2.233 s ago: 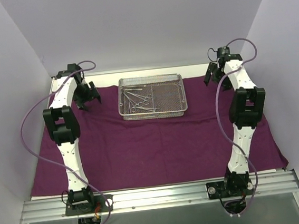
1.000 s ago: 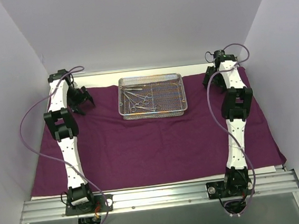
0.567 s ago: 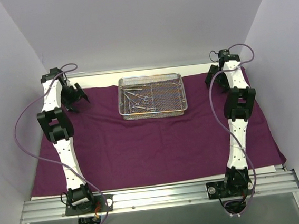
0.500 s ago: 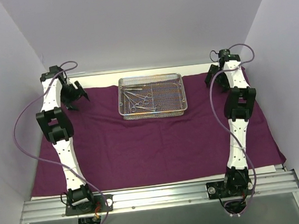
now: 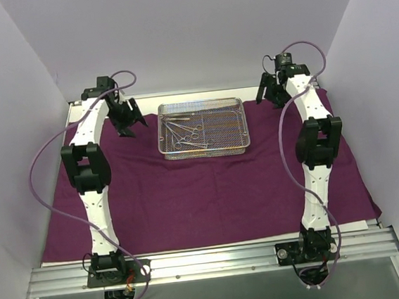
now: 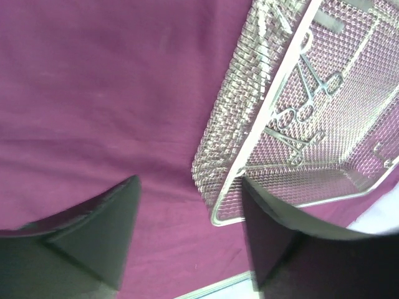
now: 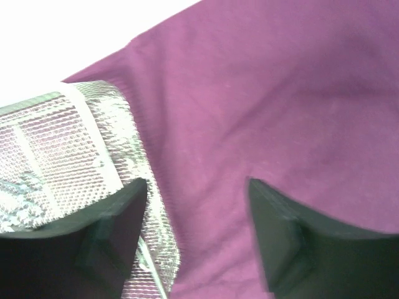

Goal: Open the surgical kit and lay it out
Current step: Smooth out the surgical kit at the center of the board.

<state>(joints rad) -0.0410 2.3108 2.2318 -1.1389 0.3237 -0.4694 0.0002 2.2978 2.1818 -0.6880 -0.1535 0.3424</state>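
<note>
Top external view: the shallow rectangular silver wire-mesh tray (image 5: 224, 127) sits uncovered toward the far edge of the worktop (image 5: 194, 95), about midway between the left and right edges. Small scissor-handled silver clamps (image 5: 183, 131) lie jumbled in its left half. Beneath it the dark purple cloth wrap (image 5: 204, 198) is spread open and flat, reaching nearly to the near edge. The left claw (image 5: 127, 121) hangs over the cloth just beside the tray's left side, toward the far left corner. In the left wrist view its two dark fingers (image 6: 93, 237) stand wide apart with nothing between them, and the tray's mesh wall (image 6: 230, 131) and the clamps (image 6: 305, 109) show beyond them. The right claw (image 5: 268, 90) hangs near the tray's far right corner. It is likewise spread wide and empty, with a tray corner (image 7: 68, 143) and bare cloth (image 7: 249, 112) in the right wrist view.
</note>
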